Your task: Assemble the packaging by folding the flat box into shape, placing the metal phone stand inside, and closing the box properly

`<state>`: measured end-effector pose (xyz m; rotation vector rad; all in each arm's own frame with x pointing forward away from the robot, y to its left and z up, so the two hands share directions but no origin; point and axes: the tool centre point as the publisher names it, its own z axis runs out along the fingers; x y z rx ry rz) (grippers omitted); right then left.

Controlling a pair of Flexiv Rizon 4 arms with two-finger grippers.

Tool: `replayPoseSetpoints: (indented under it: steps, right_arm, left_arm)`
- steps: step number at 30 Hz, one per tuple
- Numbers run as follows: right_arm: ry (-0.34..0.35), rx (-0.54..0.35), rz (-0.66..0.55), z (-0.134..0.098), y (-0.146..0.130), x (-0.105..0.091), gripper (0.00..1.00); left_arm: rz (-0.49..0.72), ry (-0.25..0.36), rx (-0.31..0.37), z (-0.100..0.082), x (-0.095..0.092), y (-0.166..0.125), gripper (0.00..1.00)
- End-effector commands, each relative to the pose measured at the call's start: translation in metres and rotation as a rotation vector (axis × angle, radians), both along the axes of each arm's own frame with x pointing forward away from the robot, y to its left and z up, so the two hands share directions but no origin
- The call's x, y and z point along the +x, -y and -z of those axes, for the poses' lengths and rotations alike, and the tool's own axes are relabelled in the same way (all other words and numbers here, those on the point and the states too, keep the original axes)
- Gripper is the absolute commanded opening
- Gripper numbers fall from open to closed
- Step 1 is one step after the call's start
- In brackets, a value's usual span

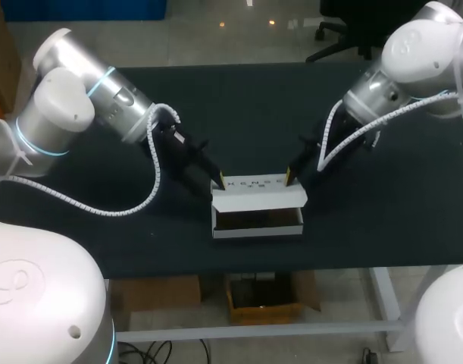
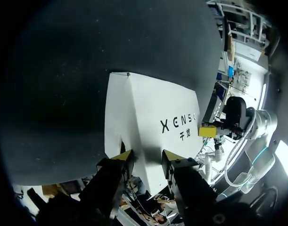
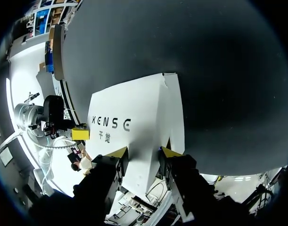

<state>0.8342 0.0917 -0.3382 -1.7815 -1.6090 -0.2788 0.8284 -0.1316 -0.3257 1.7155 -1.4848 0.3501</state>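
White box [image 1: 258,203] in middle of table [image 1: 246,98], front open, lid flap raised. Left gripper [image 2: 147,156] at one flap end, right gripper [image 3: 143,151] at other (both part closed, gripping the flap).

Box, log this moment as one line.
box open, lid up | left gripper at lid's left end | right gripper at right end

The head view looks down on the whole table [image 1: 254,98] from behind, while both wrist views closely face the white box [image 1: 258,199] from opposite ends.
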Motion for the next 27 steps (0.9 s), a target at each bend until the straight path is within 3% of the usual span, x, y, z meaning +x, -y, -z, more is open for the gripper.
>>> replayPoseSetpoints:
  steps: [1,27]
  right_arm:
    - [-0.006,0.001,-0.002,-0.0009,-0.0074,-0.0048,0.40]
    - [-0.022,0.004,0.000,-0.0069,-0.0083,0.0010,0.40]
  left_arm:
    - [0.004,-0.008,0.004,-0.0031,0.0021,0.0062,0.39]
    - [-0.001,-0.054,0.014,-0.0095,0.0052,0.0056,0.38]
